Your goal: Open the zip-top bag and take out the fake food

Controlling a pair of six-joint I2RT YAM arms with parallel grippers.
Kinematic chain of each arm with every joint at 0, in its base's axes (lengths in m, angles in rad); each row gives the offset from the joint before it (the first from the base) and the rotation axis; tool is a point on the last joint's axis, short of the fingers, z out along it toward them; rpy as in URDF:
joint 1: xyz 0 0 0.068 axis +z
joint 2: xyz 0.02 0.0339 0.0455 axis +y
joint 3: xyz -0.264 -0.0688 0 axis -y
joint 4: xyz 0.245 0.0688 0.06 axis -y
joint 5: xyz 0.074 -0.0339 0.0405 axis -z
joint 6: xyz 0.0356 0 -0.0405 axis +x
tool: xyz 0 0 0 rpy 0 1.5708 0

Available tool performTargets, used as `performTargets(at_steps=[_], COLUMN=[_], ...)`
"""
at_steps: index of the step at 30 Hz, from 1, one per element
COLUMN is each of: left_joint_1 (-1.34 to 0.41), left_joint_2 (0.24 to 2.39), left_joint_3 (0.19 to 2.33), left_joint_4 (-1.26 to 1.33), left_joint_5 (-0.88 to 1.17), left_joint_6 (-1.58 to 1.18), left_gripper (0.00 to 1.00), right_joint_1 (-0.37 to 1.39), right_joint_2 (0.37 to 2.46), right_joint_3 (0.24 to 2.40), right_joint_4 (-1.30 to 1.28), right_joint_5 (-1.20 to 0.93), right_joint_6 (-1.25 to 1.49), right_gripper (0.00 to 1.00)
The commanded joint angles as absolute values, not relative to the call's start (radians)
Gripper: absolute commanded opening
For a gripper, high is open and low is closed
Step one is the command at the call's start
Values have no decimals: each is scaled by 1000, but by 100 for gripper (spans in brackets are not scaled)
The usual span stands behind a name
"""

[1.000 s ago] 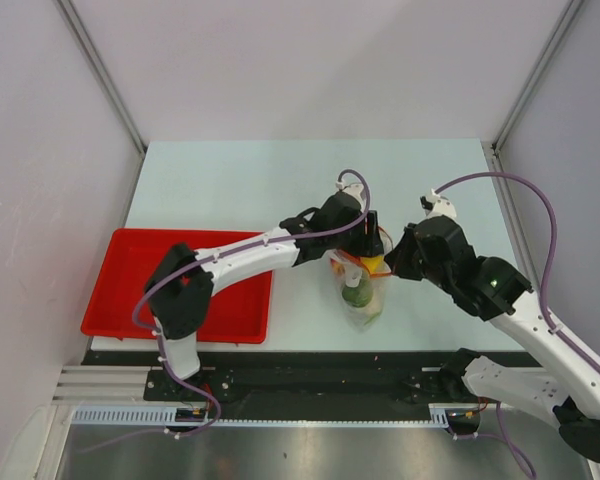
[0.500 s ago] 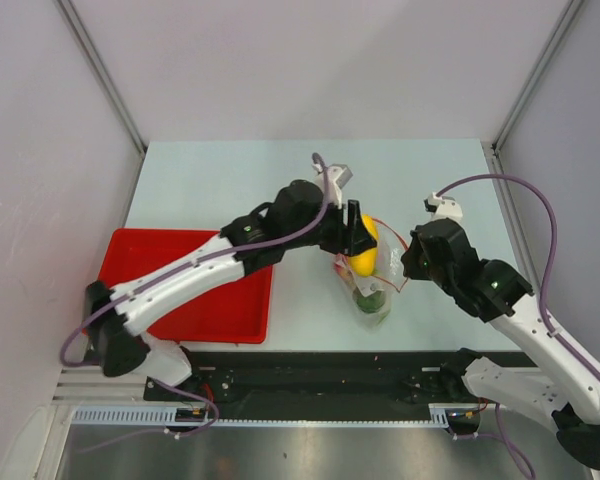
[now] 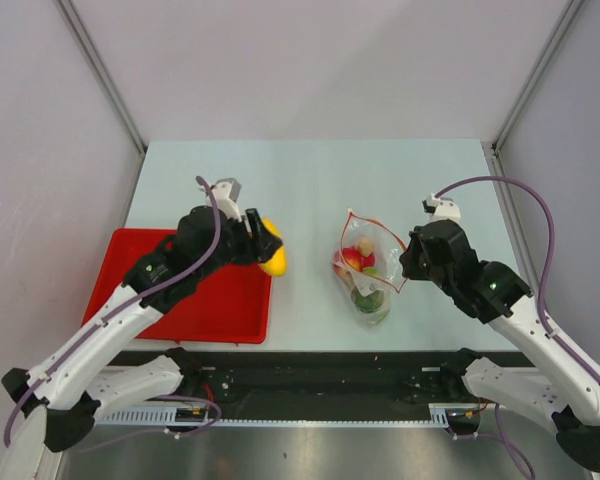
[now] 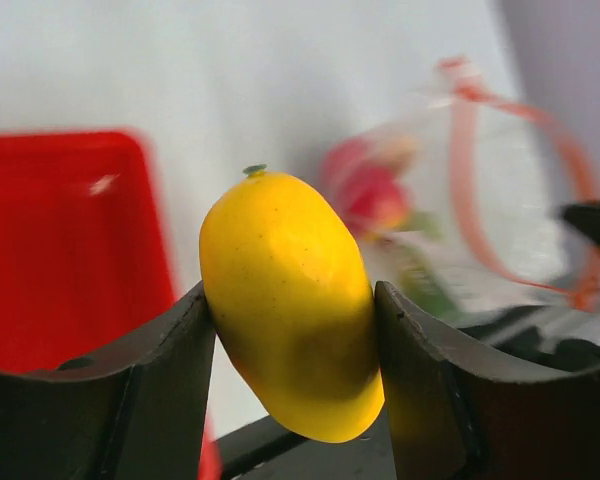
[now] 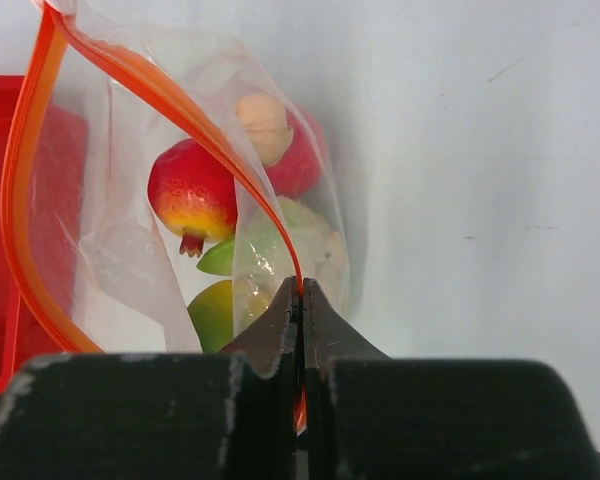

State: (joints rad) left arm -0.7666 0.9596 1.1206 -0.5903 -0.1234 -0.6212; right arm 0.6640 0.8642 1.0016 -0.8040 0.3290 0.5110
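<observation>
Left arm (image 3: 130, 310): runs from the near-left base forward and to the right, forearm long and low, wrist turned so the tool points right.

Left gripper (image 3: 267, 246): jaws partway apart, both fingers (image 4: 150, 385) pressed flat on opposite sides of a yellow oval fruit (image 4: 285, 300) (the fruit sticks out well past the fingertips).

Right arm (image 3: 525, 310): rises from the near-right base, forearm angled forward and left, wrist bent down toward the middle of the workspace.

Right gripper (image 3: 408, 262): jaws closed tight, tips meeting, pinching the red-strip rim of the zip-top bag (image 5: 120, 250) on its right side.
</observation>
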Motion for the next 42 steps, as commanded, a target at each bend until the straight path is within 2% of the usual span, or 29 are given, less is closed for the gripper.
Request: performTargets(at_steps=[1, 5, 16, 19, 20, 21, 24, 26, 28, 29, 33, 35, 36, 40, 42], left_joint_1=[-610, -506, -499, -500, -499, -499, -499, -500, -500, -500, -499, -500, -503, -531, -607], left_joint_2=[901, 939, 1058, 1063, 1058, 1045, 1014, 973, 942, 916, 871, 836, 825, 816, 866], left_joint_3=[975, 870, 693, 670, 666, 657, 609, 588, 580, 578, 612, 653, 666, 731, 806], left_joint_4=[-785, -807, -655, -646, -646, -631, -574, -565, -563, -564, -600, -609, -595, -427, -338], left_joint_5=[-160, -71, 20, 34, 37, 46, 113, 123, 124, 124, 118, 126, 139, 296, 305], left_joint_6=[-588, -511, -521, -557, -581, -594, -629, -662, -679, -689, -695, -696, -696, -730, -768], left_gripper=[0, 0, 2, 19, 27, 41, 56, 62, 82, 87, 87, 83, 77, 70, 68], right_joint_1=[655, 643, 618, 615, 614, 612, 607, 607, 607, 607, 606, 604, 603, 600, 598], right_joint_2=[847, 850, 842, 836, 836, 833, 836, 836, 833, 828, 830, 830, 830, 827, 828], right_joint_3=[1000, 985, 959, 957, 957, 956, 957, 957, 957, 957, 957, 957, 959, 957, 963], right_joint_4=[-749, -726, -703, -701, -700, -696, -693, -699, -706, -707, -704, -704, -704, -712, -715], right_joint_5=[337, 330, 284, 282, 278, 275, 249, 238, 233, 233, 219, 207, 203, 157, 137], right_joint_6=[489, 492, 517, 517, 518, 522, 528, 528, 529, 526, 512, 511, 511, 514, 520], right_gripper=[0, 0, 0, 0, 0, 0, 0, 0, 0, 0, 0, 0, 0, 0, 0])
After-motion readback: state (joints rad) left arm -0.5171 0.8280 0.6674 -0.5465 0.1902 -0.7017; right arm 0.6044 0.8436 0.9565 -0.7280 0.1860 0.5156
